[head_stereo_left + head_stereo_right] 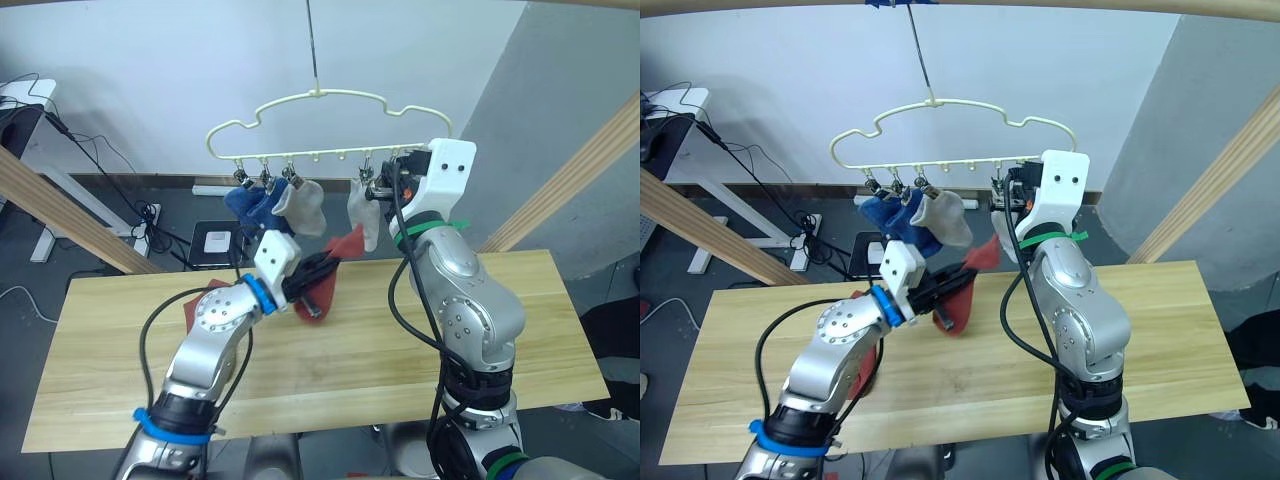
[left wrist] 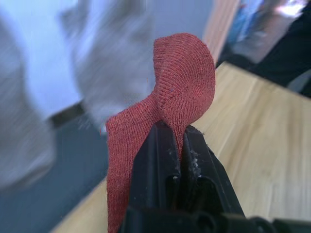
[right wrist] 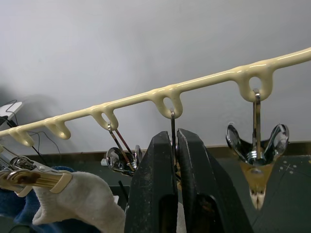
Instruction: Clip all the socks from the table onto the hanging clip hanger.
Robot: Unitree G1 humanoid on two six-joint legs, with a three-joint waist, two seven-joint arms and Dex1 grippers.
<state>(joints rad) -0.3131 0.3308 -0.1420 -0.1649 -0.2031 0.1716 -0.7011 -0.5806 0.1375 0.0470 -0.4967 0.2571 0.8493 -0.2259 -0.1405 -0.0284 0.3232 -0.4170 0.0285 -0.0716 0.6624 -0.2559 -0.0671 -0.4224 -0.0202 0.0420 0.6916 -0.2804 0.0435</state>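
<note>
While raised, left tool [image 1: 322, 272] pinches red sock [image 2: 180, 92], right tool [image 3: 176, 160] squeezes hanger clip [image 3: 173, 127].

Left gripper [image 2: 180, 145] clamped and raised; right gripper [image 3: 176, 160] pinched, arm reaching high.

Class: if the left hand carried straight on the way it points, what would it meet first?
Probably the grey sock hanging from the hanger; the left hand carries a red sock toward it, though depth is unclear.
</note>
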